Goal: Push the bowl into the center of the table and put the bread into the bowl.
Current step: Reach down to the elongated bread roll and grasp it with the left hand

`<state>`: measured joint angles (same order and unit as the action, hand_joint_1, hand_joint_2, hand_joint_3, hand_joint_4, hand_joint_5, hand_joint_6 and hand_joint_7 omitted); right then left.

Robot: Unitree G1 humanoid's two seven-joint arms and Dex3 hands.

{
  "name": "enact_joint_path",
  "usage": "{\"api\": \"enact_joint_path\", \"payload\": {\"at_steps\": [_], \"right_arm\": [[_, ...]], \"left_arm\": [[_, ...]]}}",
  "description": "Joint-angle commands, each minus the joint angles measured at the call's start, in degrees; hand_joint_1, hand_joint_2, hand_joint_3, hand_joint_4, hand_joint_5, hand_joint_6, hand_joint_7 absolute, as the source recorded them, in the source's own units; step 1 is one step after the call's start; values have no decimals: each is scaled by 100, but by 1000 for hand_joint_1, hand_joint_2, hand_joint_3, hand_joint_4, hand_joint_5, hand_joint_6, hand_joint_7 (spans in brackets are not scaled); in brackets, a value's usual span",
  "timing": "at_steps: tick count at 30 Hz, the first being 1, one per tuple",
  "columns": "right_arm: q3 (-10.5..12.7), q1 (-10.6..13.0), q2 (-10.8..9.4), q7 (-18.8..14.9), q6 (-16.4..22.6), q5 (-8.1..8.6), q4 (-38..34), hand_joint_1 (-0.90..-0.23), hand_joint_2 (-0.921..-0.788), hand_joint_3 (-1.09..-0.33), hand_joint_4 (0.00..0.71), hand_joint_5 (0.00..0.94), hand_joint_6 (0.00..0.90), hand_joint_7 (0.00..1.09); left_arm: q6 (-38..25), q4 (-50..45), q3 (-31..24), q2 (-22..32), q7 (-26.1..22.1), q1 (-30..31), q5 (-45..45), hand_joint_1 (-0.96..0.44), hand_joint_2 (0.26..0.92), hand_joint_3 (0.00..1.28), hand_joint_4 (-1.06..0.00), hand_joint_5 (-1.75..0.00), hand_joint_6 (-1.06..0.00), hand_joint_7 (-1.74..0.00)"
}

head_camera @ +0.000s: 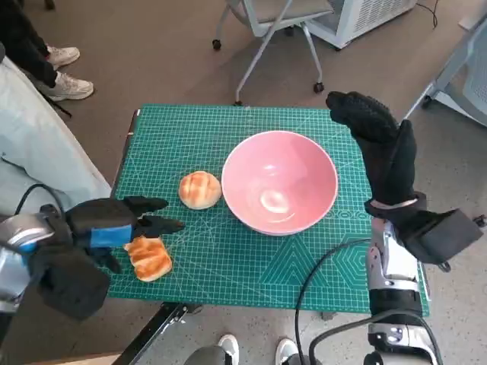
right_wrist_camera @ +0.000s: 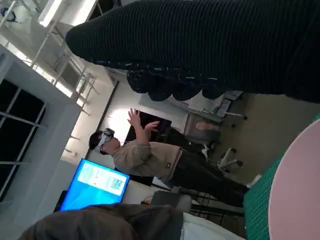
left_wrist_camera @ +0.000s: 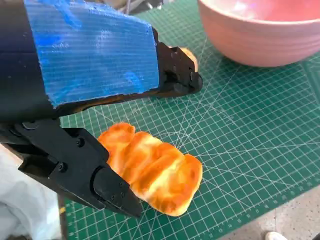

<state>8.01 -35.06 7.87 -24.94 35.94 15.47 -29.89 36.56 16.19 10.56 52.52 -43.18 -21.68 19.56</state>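
Bowl (head_camera: 279, 181): smooth, glossy pink surface with light reflections, ceramic or hard plastic by appearance. Mat (head_camera: 228, 129) covering the table: matt green, printed with a fine pale grid. Near bread (head_camera: 149, 258) and round bread (head_camera: 199, 189): golden-brown crust with a slight sheen. Left hand (head_camera: 114, 226): hard black plastic, back covered with shiny blue tape. Right hand (head_camera: 380, 144): matt black knitted cloth, ribbed texture. Floor (head_camera: 167, 61): dull brown.

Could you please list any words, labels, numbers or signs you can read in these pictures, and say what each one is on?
None can be read.
Green cutting mat: printed grid lines and tiny edge markings, too small to read.
Blue screen behind the person: a white panel with marks, too blurred to read.
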Motion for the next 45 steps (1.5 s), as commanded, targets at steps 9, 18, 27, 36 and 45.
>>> {"api": "enact_joint_path", "payload": {"at_steps": [9, 18, 27, 36, 45], "right_arm": [[15, 147, 12, -29, -13, -7, -42, -709, -921, -807, 170, 1, 34, 576], [18, 143, 3, -24, 9, -9, -56, -704, -921, -808, 170, 1, 35, 574], [15, 149, -10, -43, 14, 11, -76, -704, -921, -808, 170, 1, 36, 573], [8, 144, -30, -58, 22, 26, -106, -708, -921, -808, 169, 0, 36, 573], [24, 123, -18, -101, 8, 56, -141, -707, -921, -805, 169, 1, 38, 571]], "left_arm": [[5, 616, 398, -323, 106, -250, 328, 2, 703, 29, -329, -24, -381, -26], [-228, 733, 398, -353, -133, -318, 123, 31, 785, 62, -664, -53, -681, -70], [228, 843, 391, -284, 171, -318, 223, 3, 900, 27, -754, -1100, -731, -918], [587, 1102, 359, -282, 344, -411, 173, 1, 909, 20, -771, -1064, -702, -1094], [495, 777, 84, -140, 406, -445, 47, 2, 902, 10, -795, -1060, -736, -1043]]}}
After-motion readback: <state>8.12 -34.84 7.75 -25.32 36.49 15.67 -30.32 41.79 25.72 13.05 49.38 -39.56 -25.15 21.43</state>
